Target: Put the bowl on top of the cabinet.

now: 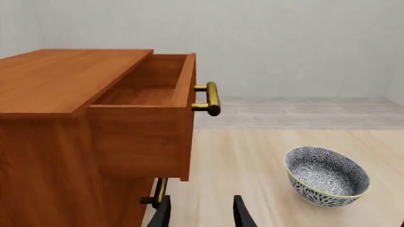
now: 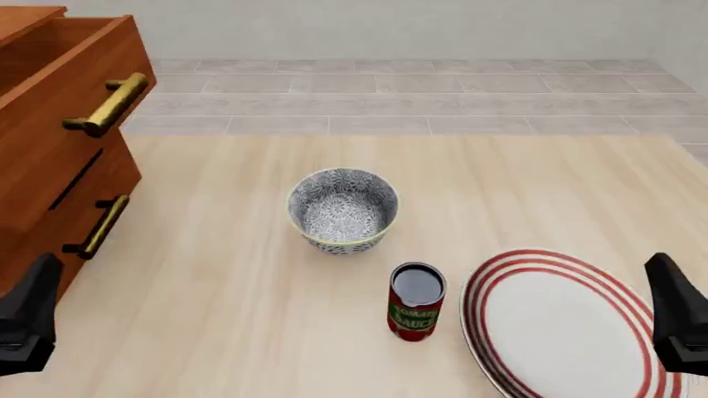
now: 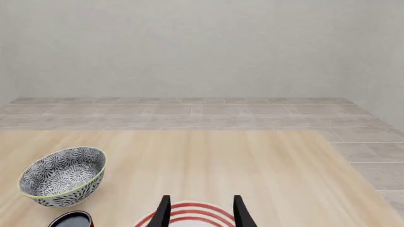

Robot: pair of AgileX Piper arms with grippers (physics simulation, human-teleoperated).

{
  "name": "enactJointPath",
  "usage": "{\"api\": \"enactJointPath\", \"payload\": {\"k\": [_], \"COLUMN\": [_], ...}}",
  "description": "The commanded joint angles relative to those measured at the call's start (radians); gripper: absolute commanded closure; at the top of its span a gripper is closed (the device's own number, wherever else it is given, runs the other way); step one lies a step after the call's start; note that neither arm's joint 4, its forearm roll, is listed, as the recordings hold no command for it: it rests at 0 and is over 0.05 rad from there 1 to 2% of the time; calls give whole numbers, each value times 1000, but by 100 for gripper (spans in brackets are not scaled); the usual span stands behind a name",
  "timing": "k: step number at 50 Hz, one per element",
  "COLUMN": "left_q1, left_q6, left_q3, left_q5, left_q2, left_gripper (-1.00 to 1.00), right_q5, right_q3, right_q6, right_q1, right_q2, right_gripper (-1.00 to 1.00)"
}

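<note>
Bowl waited mid-desk, untouched.
The bowl (image 2: 343,211) sat upright and apart from the cabinet (image 2: 50,149); left tool (image 1: 200,213) and right tool (image 3: 200,212) hung open, empty.

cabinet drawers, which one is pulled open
The top drawer of the cabinet: it juts out past the cabinet front, its bare wooden inside showing in the left wrist view. The lower drawer sits flush and closed.

Both arms are waiting low at the near edge.
The left gripper (image 2: 28,319) is sitting at the left corner of the front view and the right gripper (image 2: 677,319) at the right corner; each is holding its two fingers apart, gripping nothing.
</note>
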Motion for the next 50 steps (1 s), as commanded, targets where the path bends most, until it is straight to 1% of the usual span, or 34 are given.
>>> {"api": "enactJointPath", "payload": {"k": [1, 6, 17, 18, 19, 20, 21, 22, 25, 27, 29, 31, 34, 37, 38, 40, 41, 42, 44, 45, 46, 47, 48, 49, 50], "left_q1": [-1, -20, -26, -32, -39, -65, -70, -77, -96, -126, -134, -170, -201, -225, -235, -246, -269, -270, -285, -284, -294, -304, -300, -319, -340], "left_q6": [5, 7, 19, 17, 0, -49, -34, 7, -1, 21, 17, 20, 15, 22, 20, 24, 38, 34, 42, 38, 25, 29, 35, 33, 46], "left_q3": [-1, 0, -1, -1, -1, 0, 0, 0, 0, 0, 0, 0, 0, -1, -3, -6, -15, -30, -37, -44, -56, -62, -66, -72, -72], "left_q5": [0, 8, -3, -18, -37, -104, -111, -96, -130, -153, -175, -208, -257, -288, -317, -326, -334, -349, -360, -368, -390, -404, -409, -408, -398], "left_q2": [15, 18, 29, 49, 81, 187, 187, 148, 191, 211, 239, 287, 352, 385, 430, 438, 460, 495, 514, 531, 584, 604, 606, 611, 579], "left_gripper": [-100, -100, -100, -100, -100, -100, -100, -100, -100, -100, -100, -100, -100, -100, -100, -100, -100, -100, -100, -100, -100, -100, -100, -100, -100], "right_q5": [-1, -1, -1, -1, -1, -1, -1, -1, -1, -1, -1, -1, -1, -1, -1, -1, -1, -1, -1, -1, -1, -1, -1, -1, -1], "right_q3": [-3, -3, -3, -3, -3, -3, -3, -3, -3, -3, -3, -3, -3, -3, -3, -3, -3, -3, -3, -3, -3, -3, -3, -3, -3], "right_q6": [0, 0, 0, 0, 0, 0, 0, 0, 0, 0, 0, 0, 0, 0, 0, 0, 0, 0, 0, 0, 0, 0, 0, 0, 0], "right_q1": [0, 0, 0, 0, 0, 0, 0, 0, 0, 0, 0, 0, 0, 0, 0, 0, 0, 0, 0, 0, 0, 0, 0, 0, 0], "right_q2": [5, 5, 5, 5, 5, 5, 5, 5, 5, 5, 5, 5, 5, 5, 5, 5, 5, 5, 5, 5, 5, 5, 5, 5, 5], "right_gripper": [-100, -100, -100, -100, -100, -100, -100, -100, -100, -100, -100, -100, -100, -100, -100, -100, -100, -100, -100, -100, -100, -100, -100, -100, -100]}}
